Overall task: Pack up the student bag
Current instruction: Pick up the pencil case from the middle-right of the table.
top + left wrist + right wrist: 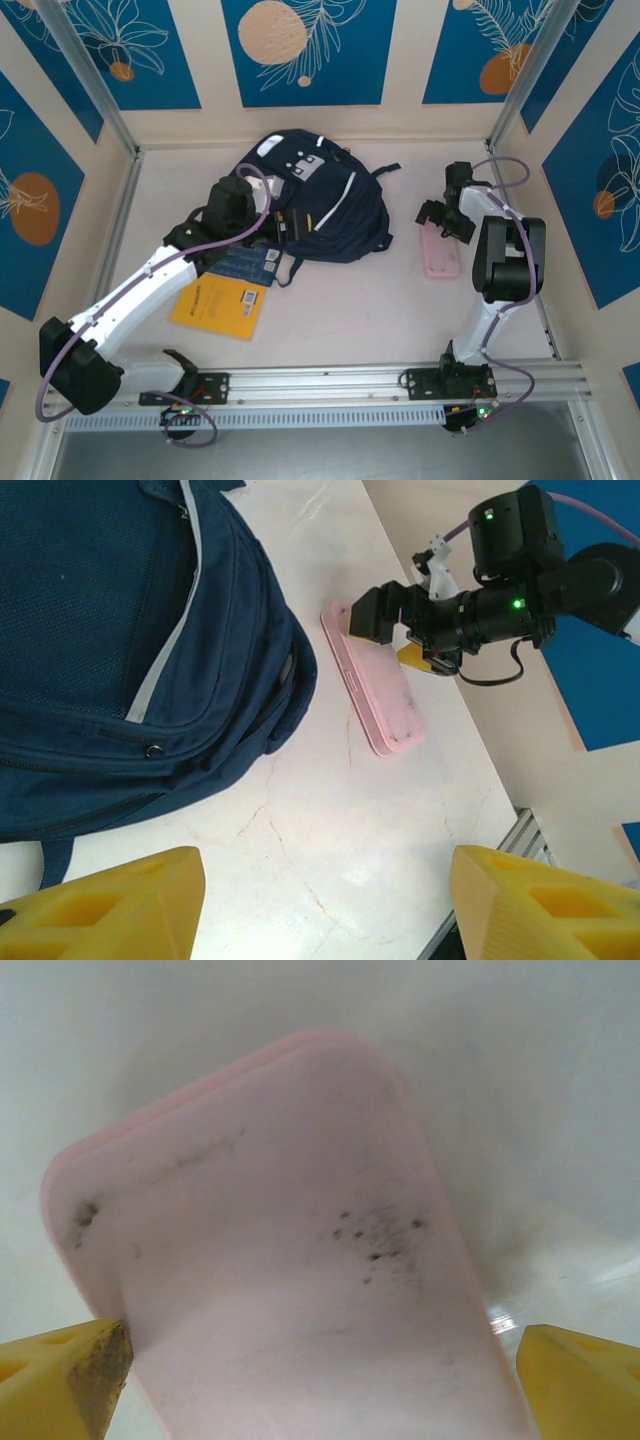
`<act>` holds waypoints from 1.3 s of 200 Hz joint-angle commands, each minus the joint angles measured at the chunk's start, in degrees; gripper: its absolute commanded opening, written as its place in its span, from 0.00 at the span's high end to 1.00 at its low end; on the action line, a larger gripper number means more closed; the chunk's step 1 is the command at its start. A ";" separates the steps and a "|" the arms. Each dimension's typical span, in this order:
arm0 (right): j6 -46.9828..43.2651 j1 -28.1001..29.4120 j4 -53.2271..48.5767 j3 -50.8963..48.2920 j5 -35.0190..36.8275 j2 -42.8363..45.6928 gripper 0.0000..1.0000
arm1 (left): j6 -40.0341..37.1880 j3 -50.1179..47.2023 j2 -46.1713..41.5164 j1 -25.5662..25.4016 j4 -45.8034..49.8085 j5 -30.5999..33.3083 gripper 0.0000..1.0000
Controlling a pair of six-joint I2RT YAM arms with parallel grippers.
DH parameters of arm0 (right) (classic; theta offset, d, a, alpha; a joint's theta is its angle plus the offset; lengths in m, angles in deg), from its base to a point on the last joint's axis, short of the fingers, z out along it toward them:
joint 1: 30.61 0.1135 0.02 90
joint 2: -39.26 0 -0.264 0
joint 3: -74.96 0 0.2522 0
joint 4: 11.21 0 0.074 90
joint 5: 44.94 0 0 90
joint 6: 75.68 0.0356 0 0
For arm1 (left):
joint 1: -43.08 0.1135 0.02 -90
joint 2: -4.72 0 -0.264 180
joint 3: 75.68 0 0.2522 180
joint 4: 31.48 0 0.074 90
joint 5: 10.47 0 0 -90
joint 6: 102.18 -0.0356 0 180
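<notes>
A robot lab booth: aluminium rail (340,381), blue patterned wall panels (350,60), white table (340,300).

You're looking at a dark navy student bag (320,205) with white-silver stripes and a light grey patch. The case (440,255) is pale pink, smudged with dark specks. Beside the bag lie a yellow book (215,305) and a blue book (245,265). Your left gripper (325,900) and right gripper (320,1350) have yellow fingers. The table (340,320) is off-white and faintly veined.

Lies flat at upper centre of the top view: the student bag (330,215), dark navy with white stripes. Spreads over the left wrist view's upper left.
</notes>
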 commanded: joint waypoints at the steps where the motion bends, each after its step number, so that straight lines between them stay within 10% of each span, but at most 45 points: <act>1: 0.25 0.88 -1.87 -2.27 -7.75 0.52 0.01 | -3.52 0.40 -1.39 -0.13 1.23 -2.20 0.35; 157: 7.57 7.05 -7.54 -6.04 4.97 0.17 0.04 | -4.07 0.05 -0.39 -0.13 1.18 -4.25 0.34; 260: 6.88 15.83 -4.76 -13.00 3.85 23.82 0.19 | -2.56 0.29 2.78 -0.12 2.35 -3.43 0.33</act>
